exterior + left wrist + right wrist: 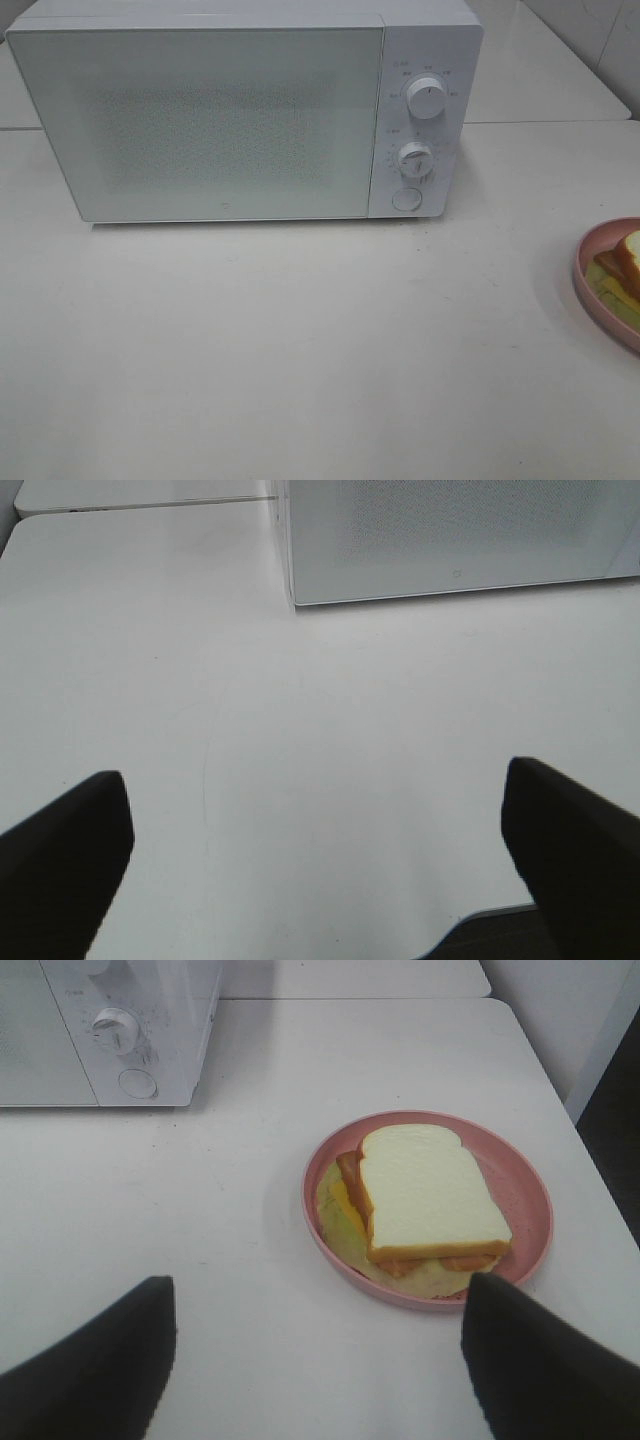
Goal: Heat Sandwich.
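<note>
Your overhead view crops the round pink plate [608, 283] and white bread sandwich [628, 258]; microwave [240, 115] door shut; left gripper [318, 855] and right gripper [318, 1355] spread, empty

The white-bread sandwich [430, 1200] with yellow-green filling lies flat on a pink plate [525, 1195].

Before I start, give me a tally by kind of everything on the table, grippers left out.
Microwave: 1
Pink plate: 1
Sandwich: 1
Total: 3
</note>
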`<state>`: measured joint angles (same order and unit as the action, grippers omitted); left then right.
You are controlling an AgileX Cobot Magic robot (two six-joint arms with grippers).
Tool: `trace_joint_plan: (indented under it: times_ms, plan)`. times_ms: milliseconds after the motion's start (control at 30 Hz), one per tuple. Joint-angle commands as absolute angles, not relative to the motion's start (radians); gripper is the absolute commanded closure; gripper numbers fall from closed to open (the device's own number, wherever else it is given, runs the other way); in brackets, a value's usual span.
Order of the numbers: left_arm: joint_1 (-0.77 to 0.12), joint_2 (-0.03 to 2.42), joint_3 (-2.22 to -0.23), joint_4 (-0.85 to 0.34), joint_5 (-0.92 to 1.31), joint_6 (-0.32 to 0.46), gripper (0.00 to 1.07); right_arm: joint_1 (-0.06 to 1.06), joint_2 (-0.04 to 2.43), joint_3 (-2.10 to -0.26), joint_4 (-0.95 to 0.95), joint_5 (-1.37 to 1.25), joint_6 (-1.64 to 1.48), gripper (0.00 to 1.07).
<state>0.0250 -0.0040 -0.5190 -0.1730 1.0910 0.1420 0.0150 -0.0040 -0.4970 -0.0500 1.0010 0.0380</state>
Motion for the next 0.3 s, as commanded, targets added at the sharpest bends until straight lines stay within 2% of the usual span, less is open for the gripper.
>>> trace_joint_plan:
  times_ms: [33,300]
  plan:
    - [0.028,-0.028,-0.518,-0.176,1.076,0.139,0.11,0.011,-0.032,-0.497,-0.045,0.996,0.034,0.31]
    - [0.028,-0.028,-0.518,-0.176,1.076,0.139,0.11,0.011,-0.032,-0.497,-0.045,0.996,0.034,0.31]
